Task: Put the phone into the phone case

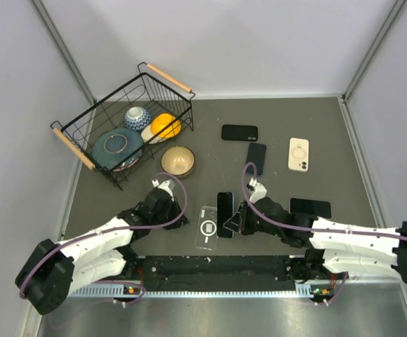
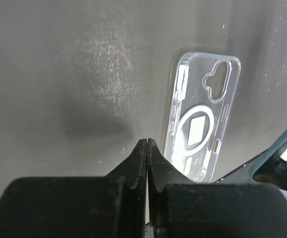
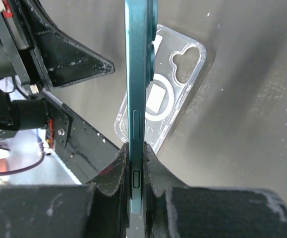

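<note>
A clear phone case (image 1: 207,228) with a white ring lies flat on the dark mat near the front; it also shows in the left wrist view (image 2: 202,119) and the right wrist view (image 3: 163,101). My right gripper (image 1: 237,221) is shut on a teal phone (image 3: 139,99), gripping it edge-on just above and right of the case; from above the phone (image 1: 225,212) shows as a black slab. My left gripper (image 1: 178,217) is shut and empty, its fingertips (image 2: 147,144) just left of the case.
A black wire basket (image 1: 126,130) with bowls stands at the back left, a tan bowl (image 1: 178,161) beside it. Other phones lie on the mat: black (image 1: 240,132), dark (image 1: 256,158), cream (image 1: 299,154), black (image 1: 310,208). White walls enclose the mat.
</note>
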Action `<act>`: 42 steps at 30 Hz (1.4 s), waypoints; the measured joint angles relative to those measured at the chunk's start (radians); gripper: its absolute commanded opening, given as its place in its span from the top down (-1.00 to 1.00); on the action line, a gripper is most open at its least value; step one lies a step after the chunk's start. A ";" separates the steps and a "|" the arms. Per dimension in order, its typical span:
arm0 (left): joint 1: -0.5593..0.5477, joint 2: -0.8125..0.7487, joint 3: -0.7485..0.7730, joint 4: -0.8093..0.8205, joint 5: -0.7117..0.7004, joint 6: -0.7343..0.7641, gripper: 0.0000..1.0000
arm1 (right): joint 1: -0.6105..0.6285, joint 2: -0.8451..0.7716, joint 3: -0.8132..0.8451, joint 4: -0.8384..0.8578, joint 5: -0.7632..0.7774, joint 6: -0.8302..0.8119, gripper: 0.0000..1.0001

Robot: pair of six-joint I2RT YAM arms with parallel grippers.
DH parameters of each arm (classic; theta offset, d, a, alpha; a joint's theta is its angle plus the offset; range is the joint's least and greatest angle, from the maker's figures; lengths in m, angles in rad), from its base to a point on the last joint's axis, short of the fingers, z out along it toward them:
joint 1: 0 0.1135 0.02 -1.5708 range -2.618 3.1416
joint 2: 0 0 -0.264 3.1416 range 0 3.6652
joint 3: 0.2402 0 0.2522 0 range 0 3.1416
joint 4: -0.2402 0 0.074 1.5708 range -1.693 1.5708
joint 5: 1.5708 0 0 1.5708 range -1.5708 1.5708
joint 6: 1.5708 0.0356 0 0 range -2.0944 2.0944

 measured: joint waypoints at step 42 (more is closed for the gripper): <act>-0.102 -0.056 -0.217 0.299 0.127 -0.173 1.00 | -0.176 0.503 0.024 0.348 -0.493 0.200 1.00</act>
